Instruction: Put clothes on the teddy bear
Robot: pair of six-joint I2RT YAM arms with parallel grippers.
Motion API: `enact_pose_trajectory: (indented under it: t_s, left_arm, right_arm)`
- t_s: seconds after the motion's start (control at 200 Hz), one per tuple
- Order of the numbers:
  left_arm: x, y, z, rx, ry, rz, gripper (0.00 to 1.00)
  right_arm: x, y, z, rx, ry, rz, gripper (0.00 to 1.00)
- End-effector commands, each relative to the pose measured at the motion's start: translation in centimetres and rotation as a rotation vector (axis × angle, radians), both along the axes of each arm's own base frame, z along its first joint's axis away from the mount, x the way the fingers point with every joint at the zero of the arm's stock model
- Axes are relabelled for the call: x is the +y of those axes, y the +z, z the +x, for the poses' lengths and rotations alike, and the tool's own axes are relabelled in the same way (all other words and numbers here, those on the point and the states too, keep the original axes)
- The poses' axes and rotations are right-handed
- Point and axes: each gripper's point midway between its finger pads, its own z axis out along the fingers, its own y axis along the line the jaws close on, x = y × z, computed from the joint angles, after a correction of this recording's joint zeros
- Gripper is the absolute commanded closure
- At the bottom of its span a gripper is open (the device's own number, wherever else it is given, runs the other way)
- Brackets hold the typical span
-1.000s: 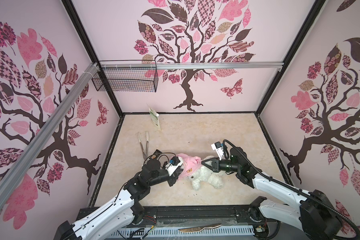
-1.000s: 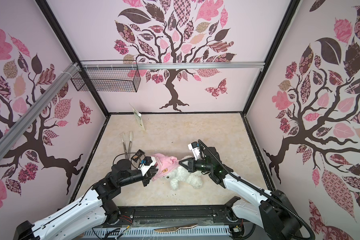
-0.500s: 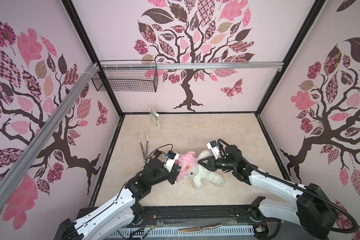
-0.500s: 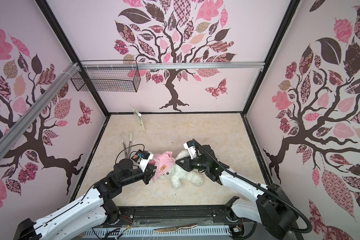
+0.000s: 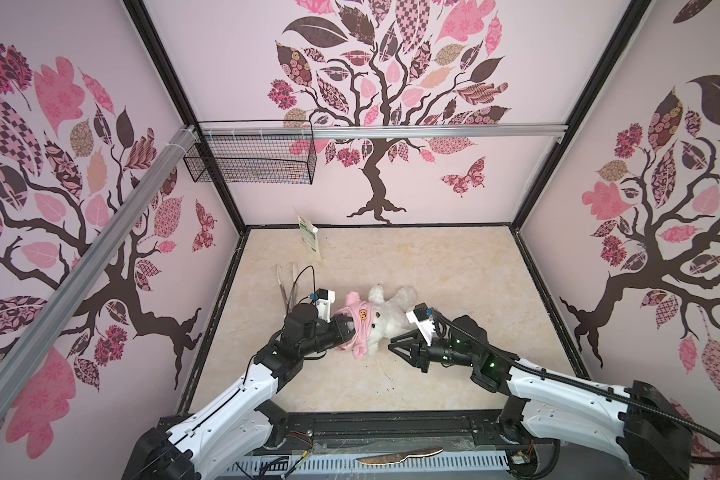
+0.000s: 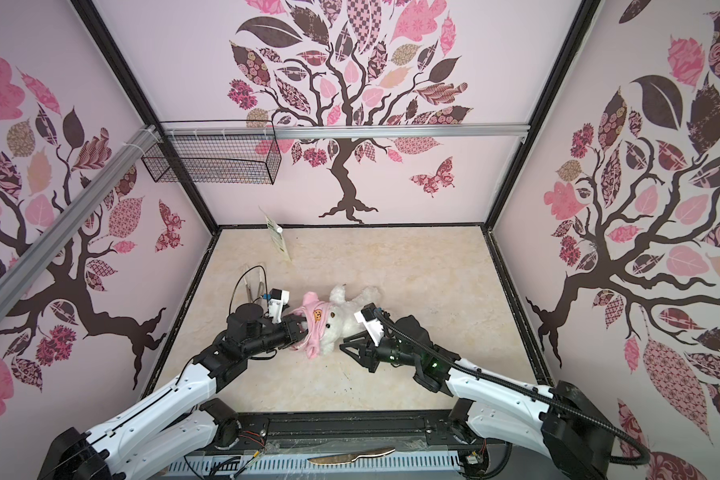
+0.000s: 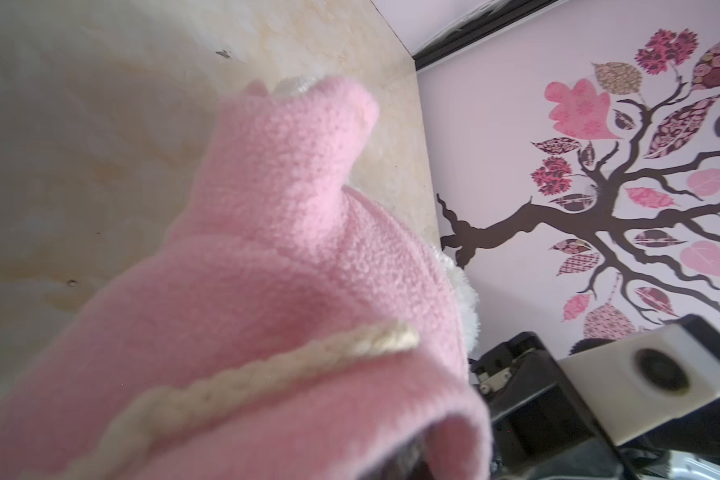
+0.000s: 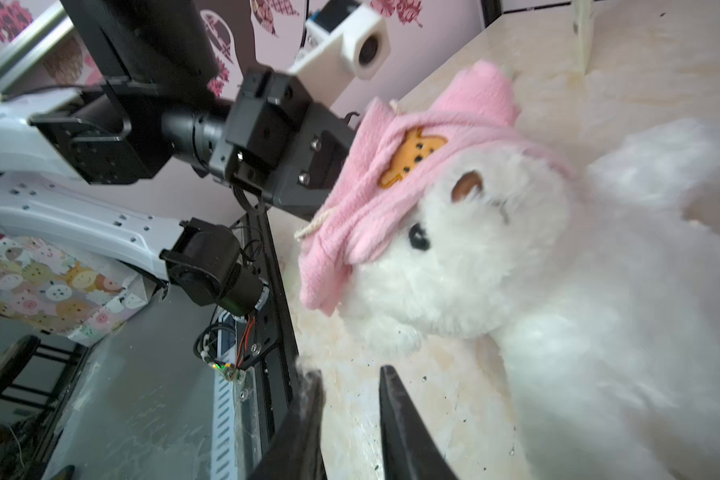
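Observation:
The teddy bear [image 5: 391, 322] [image 6: 344, 324] [image 8: 558, 291] lies on the table, white and fluffy, its legs pointing back-right. A pink hoodie [image 5: 356, 322] [image 6: 314, 324] [image 7: 287, 249] [image 8: 391, 187] with an orange bear-face patch sits bunched over its head like a cap, above the eyes. My left gripper [image 5: 344, 326] [image 6: 298, 328] is shut on the hoodie's edge; the cloth hides its fingertips. My right gripper [image 5: 391, 345] [image 6: 344, 347] [image 8: 348, 372] hovers just in front of the bear's head, open a little, holding nothing, with white fluff on one fingertip.
Metal tongs [image 5: 285, 282] lie behind the left arm. A paper card [image 5: 310, 237] leans at the back wall. A wire basket [image 5: 250, 160] hangs on the back-left rail. A knife [image 5: 400, 456] lies on the front frame, outside the table.
The right gripper has opened, let go of the bear and drawn back toward the front. The bear's body has swung toward the back. The left gripper still holds the hoodie.

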Motion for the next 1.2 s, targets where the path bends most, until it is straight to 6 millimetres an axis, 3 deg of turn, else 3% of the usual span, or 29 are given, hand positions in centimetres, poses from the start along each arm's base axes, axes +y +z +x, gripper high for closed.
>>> enact_pose_trajectory:
  t_s: [0.0,0.25,0.455,0.69,1.195]
  left_arm:
    - [-1.1,3.3,-0.1,-0.036,-0.042,-0.104,1.00]
    - [-1.1,2.9,-0.1,-0.036,-0.044,-0.105,1.00]
    - [-1.2,3.3,0.1,-0.016,-0.034,-0.136,1.00]
    - [-1.8,3.7,0.2,-0.005,-0.035,-0.186,1.00]
    - [-2.7,3.6,-0.3,-0.017,-0.060,-0.181,1.00]
  right_arm:
    - [1.5,2.1,1.0,-0.038,-0.028,0.084,0.76]
    - [3.2,1.9,1.9,0.018,-0.030,0.133,0.75]
    - [4.4,1.4,1.6,0.040,-0.002,0.135,0.82]
    - [5.8,1.6,1.8,0.056,-0.008,0.146,0.78]
    - [4.5,2.6,6.0,0.055,-0.265,0.181,0.75]
